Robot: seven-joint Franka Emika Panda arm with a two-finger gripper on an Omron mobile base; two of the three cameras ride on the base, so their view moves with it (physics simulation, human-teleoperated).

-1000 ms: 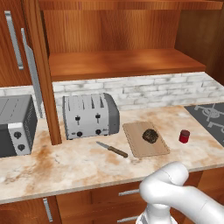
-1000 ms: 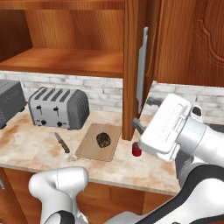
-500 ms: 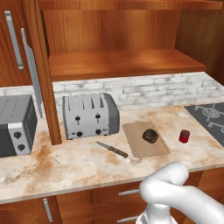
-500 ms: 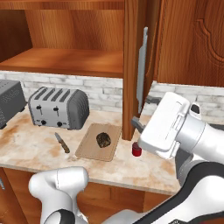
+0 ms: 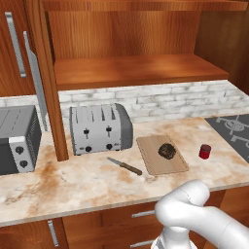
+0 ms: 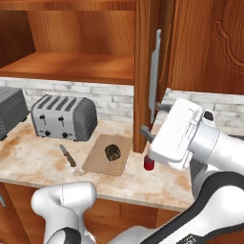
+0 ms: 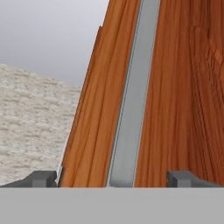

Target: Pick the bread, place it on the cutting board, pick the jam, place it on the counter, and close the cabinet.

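The claw stood wide open, its two dark finger tips spread far apart at the bottom of the hand view, with the edge of the cabinet door and its long silver bar handle rising between them. Whether either tip touched the wood could not be told. In the right base view the claw was at the lower end of that handle, one dark finger jutting toward 9 o'clock beside the door edge.

The bread lay on the cutting board, toward the board's 2 o'clock corner. The jam stood upright on the tabletop, at 3 o'clock of the board and apart from it. In the right base view the jam sat just below the claw, partly hidden by the hand.

A knife with a brown handle lay on the tabletop at 9 o'clock of the board, near it. A silver four-slot toaster stood behind the knife, at 10 o'clock of the board, and a toaster oven sat farther toward 9 o'clock. The cabinet stood open, with its shelf in view.
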